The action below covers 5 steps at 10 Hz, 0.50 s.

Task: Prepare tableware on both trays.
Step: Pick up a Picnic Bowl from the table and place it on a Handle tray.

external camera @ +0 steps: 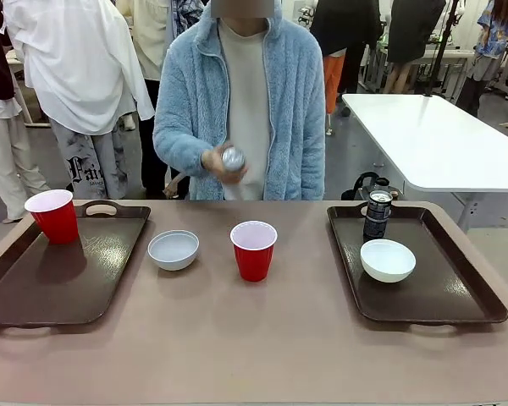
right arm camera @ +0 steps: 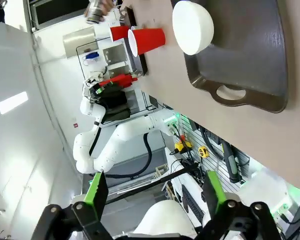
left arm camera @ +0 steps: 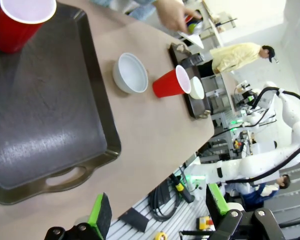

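With the left hand and right hand gaping empty, a person is holding a can beyond the red cup.

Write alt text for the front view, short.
A person across the table holds a can in one hand. The left tray carries a red cup at its far corner; the right tray carries a second can and a white bowl. Another bowl and another red cup stand on the bare table between the trays.
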Motion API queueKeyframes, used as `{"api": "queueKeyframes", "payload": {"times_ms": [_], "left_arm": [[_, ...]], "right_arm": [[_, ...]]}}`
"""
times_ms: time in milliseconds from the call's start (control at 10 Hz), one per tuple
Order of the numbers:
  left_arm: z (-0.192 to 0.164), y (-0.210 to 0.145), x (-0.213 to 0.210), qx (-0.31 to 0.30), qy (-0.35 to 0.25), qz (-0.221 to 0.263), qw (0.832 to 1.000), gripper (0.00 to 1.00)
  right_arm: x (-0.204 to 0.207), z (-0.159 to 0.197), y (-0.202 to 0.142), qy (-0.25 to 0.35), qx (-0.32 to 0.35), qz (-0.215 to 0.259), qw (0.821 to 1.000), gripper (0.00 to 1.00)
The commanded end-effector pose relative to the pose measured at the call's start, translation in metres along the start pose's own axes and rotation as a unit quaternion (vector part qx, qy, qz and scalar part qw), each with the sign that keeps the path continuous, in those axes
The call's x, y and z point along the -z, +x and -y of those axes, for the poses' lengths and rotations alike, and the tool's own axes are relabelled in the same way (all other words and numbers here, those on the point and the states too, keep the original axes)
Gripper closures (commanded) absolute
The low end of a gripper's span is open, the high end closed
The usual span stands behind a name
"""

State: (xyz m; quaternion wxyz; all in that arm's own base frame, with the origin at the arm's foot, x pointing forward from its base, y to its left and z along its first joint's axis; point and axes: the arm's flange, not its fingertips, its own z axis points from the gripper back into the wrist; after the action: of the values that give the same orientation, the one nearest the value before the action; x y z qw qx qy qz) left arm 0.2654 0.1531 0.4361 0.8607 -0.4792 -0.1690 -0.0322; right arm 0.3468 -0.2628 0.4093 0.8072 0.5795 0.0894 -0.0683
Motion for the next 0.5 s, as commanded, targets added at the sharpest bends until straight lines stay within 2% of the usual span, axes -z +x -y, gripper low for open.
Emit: {"api": "queueKeyframes", "payload": {"times_ms": [0,200,400], "left_arm": [[0.001,0.000,-0.001,-0.003,-0.004,0.003,1.000,0.00],[0.000,0.000,0.000,0.000,0.000,0.000,1.000,0.00],[0.042,0.027,0.009,0.021,0.079,-0.004,0.997,0.00]], "right_arm": [[0.000,0.000,0.000,0.000,0.000,0.001,1.000,0.00],[0.000,0.000,0.000,0.000,0.000,0.001,1.000,0.00],[0.000,0.000,0.000,0.000,0.000,0.001,1.000,0.00]]}}
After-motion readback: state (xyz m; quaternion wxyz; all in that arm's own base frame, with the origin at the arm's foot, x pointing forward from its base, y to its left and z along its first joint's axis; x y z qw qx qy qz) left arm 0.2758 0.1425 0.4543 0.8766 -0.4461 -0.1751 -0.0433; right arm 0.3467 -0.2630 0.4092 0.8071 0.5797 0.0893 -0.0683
